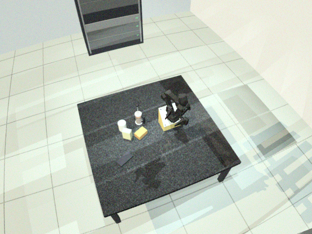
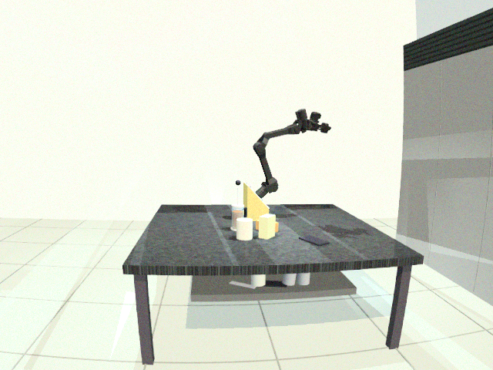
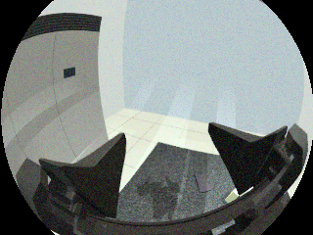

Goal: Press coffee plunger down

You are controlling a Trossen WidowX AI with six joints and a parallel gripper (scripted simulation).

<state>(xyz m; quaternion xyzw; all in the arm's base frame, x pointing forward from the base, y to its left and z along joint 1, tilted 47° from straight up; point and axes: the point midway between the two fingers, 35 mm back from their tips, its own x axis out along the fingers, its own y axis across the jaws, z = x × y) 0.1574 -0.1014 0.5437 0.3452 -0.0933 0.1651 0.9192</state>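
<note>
The coffee press (image 1: 138, 118) (image 2: 237, 217) stands upright on the dark table (image 1: 201, 156) (image 2: 179, 239), left of the arm's base. Its plunger knob (image 1: 137, 105) (image 2: 238, 183) sits high on a raised rod. My gripper (image 1: 184, 122) (image 2: 325, 127) (image 3: 168, 132) is open and empty. It is held high above the table, well away from the press, on the other side of the arm's base. The wrist view shows only the two fingers, the table far below with the dark slab and part of the cream box, and the room; the press is not in it.
A white cylinder (image 1: 121, 124) (image 2: 243, 229), a cream box (image 1: 127, 133) (image 2: 266, 226) and an orange box (image 1: 140, 132) stand close to the press. A yellow wedge (image 1: 165, 124) (image 2: 254, 205) is at the arm's base. A dark flat slab (image 1: 124, 159) (image 2: 313, 240) lies nearer the table's edge.
</note>
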